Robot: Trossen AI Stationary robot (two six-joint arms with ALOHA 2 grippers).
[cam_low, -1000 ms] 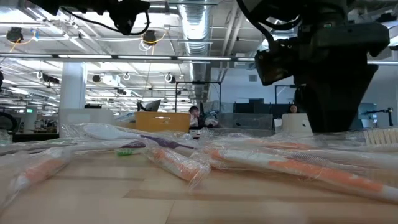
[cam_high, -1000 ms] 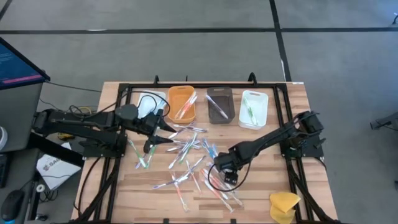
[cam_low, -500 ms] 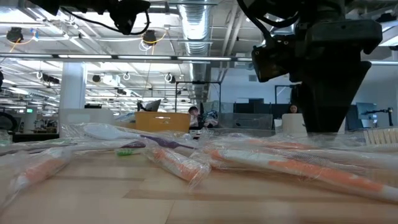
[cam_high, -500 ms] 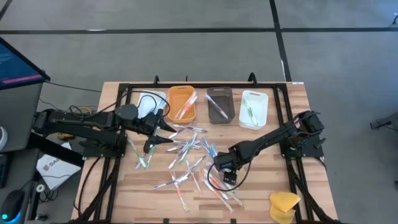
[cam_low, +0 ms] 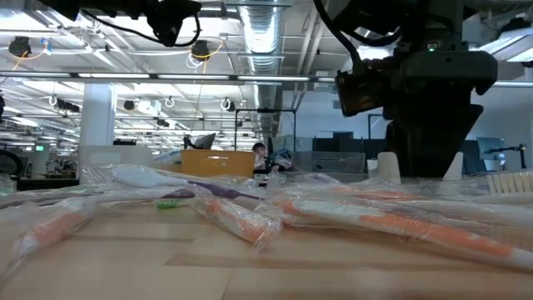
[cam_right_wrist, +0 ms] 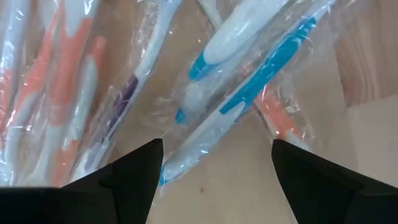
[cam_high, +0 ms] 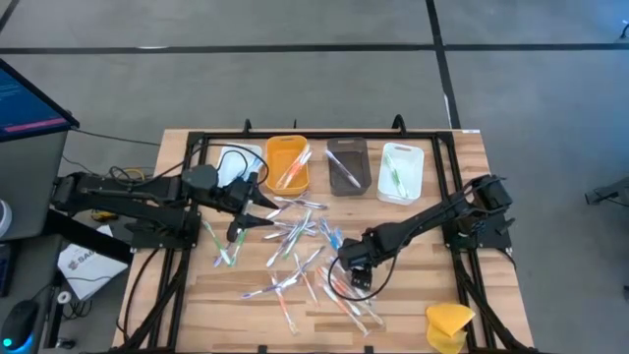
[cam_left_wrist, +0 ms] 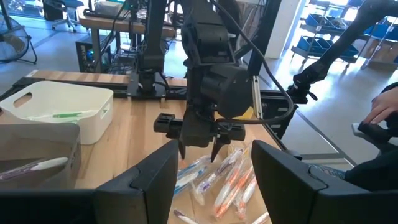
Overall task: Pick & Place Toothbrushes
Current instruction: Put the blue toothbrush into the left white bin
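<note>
Many wrapped toothbrushes [cam_high: 300,246] with blue, green, orange-pink and white handles lie scattered on the middle of the wooden table. My right gripper [cam_high: 354,277] is open and points down over the right part of the pile. In the right wrist view a blue-and-white toothbrush [cam_right_wrist: 239,102] lies between its fingers [cam_right_wrist: 127,171]. The low view shows its fingertips [cam_low: 388,167] just above the wrapped brushes [cam_low: 391,218]. My left gripper [cam_high: 251,218] is open and empty, held above the left part of the pile; its wrist view [cam_left_wrist: 214,186] looks toward the right gripper [cam_left_wrist: 199,149].
Four small trays stand in a row at the far side: white [cam_high: 234,162], orange [cam_high: 287,162], brown [cam_high: 346,165] and white [cam_high: 400,170], some holding brushes. A yellow sponge-like lump [cam_high: 447,324] lies at the near right corner. A black frame [cam_high: 197,147] borders the table.
My right gripper has gone down toward the toothbrush pile, staying open; in the low view its fingertips now show just above the wrapped brushes. The toothbrushes have stayed where they were.
</note>
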